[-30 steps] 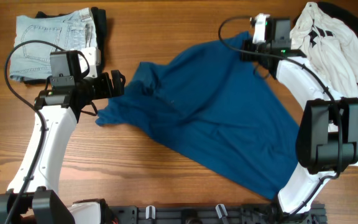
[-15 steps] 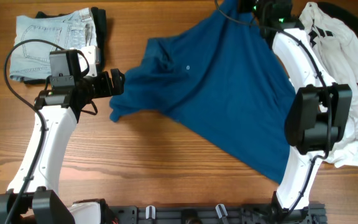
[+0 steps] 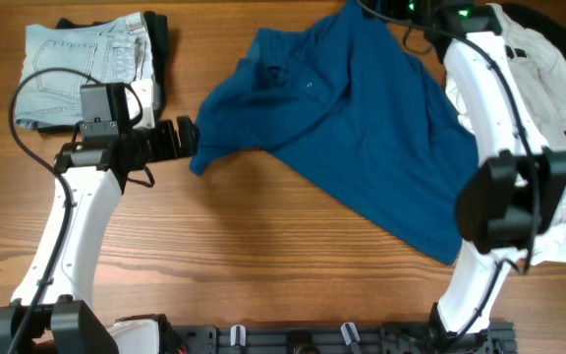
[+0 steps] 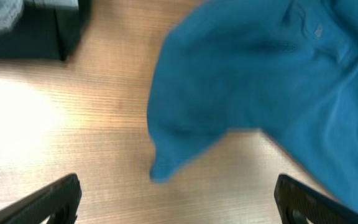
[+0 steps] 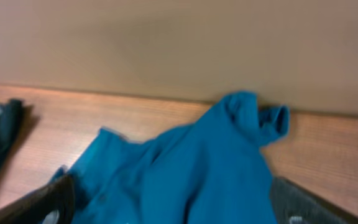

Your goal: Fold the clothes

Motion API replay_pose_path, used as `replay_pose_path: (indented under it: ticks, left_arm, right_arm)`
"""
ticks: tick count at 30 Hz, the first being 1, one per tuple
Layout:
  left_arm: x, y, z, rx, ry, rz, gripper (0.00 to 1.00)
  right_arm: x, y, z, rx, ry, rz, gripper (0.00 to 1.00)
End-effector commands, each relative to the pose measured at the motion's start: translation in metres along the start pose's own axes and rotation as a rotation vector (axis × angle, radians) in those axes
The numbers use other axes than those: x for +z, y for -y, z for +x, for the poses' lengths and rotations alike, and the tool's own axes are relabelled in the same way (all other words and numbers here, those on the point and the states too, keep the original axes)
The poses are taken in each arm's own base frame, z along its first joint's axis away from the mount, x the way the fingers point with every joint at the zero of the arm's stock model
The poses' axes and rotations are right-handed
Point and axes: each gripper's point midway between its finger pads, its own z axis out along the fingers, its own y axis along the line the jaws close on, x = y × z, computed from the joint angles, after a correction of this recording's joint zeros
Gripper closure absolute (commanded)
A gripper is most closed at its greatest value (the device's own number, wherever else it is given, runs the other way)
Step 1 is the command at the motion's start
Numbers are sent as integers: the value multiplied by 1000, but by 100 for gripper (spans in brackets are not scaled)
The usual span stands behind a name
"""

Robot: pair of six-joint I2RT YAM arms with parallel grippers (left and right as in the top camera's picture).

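Left to fold: blue garment (image 3: pixel 362 128) sprawled centre to 1 o'clock on surface (image 3: pixel 263 265), white garment (image 3: pixel 534 69) heaped at 2. Folded at 10: denim shorts (image 3: pixel 82 59). Released: left fingers (image 4: pixel 51 199) near sleeve, right fingers (image 5: pixel 36 205) straddling cloth.

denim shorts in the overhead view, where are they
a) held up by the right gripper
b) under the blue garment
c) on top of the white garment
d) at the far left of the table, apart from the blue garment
d: the denim shorts lie flat at the far left of the table, with bare wood between them and the blue garment, and the white garment is at the opposite end.
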Motion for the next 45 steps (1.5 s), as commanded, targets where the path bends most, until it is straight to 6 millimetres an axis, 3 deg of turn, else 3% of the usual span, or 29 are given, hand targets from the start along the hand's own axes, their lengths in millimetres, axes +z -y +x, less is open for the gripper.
replay_pose_path:
  ticks: [1, 3, 8, 12, 15, 20, 22, 26, 31, 32, 37, 40, 41, 45]
  left_arm:
    - [-1, 5, 24, -35, -105, 15, 0]
    - [-1, 3, 41, -49, -178, 1, 0]
    - [14, -7, 68, -37, -262, -62, 1]
    - [37, -22, 66, 18, -253, -171, 3]
    - [58, -18, 61, 72, -239, -163, 8]
    - [91, -11, 71, 117, -275, -156, 16]
    - [102, -9, 72, 128, -274, -150, 29]
    - [111, -7, 69, 139, -258, -145, 43]
    - [115, -25, 37, 159, -127, -267, 85]
    - [113, -28, 27, 146, -85, -299, 96]
    - [78, -18, -8, 51, 1, -324, 96]
    - [41, -5, -30, 21, 75, -306, 96]
    - [24, 0, -38, 22, 120, -298, 96]
    - [-8, -7, -54, 18, 221, -374, 96]
  right_arm:
    - [-91, -31, -13, -7, -18, -28, 0]
    - [-111, -26, 19, 28, -146, 31, 0]
    - [-130, -7, 89, 139, -423, 172, 4]
    - [-125, -4, 112, 153, -492, 178, 5]
    - [-122, -1, 125, 163, -524, 186, 7]
    - [-119, 7, 136, 216, -545, 212, 10]
    - [-121, 8, 142, 227, -567, 213, 15]
    - [-131, 7, 158, 247, -640, 223, 25]
    - [-132, 14, 169, 290, -667, 272, 31]
    - [-133, 16, 174, 303, -682, 281, 33]
    - [-146, 21, 181, 366, -677, 322, 43]
    - [-168, 23, 184, 388, -660, 388, 40]
    - [-179, 23, 191, 407, -664, 414, 37]
    - [-190, 13, 230, 449, -724, 384, 33]
